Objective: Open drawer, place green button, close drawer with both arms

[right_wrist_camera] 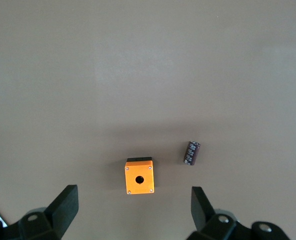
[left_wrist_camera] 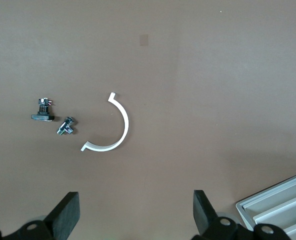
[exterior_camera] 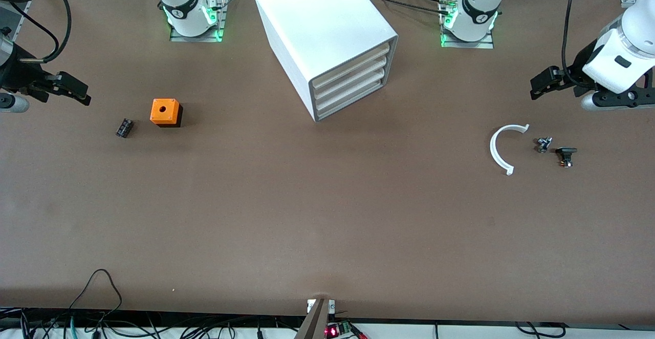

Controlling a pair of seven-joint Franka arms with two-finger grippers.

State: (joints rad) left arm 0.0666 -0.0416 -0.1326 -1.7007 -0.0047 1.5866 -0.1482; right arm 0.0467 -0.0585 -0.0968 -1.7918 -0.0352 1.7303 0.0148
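Note:
The white cabinet (exterior_camera: 317, 26) stands at the middle back with all three drawers shut; the drawer (exterior_camera: 350, 98) is the lowest. Its corner shows in the left wrist view (left_wrist_camera: 283, 210). The button (exterior_camera: 543, 144) is a tiny black part with an orange tip on the table toward the left arm's end, also in the left wrist view (left_wrist_camera: 66, 126); its green cap hardly shows. My left gripper (exterior_camera: 545, 80) is open and empty in the air above the table near it, seen too in its wrist view (left_wrist_camera: 135, 215). My right gripper (exterior_camera: 71, 89) is open and empty at the right arm's end (right_wrist_camera: 133, 212).
A white arc piece (exterior_camera: 504, 147) and a small grey metal fitting lie beside the button. An orange cube (exterior_camera: 165, 112) and a small black cylinder lie toward the right arm's end. Cables run along the table's front edge.

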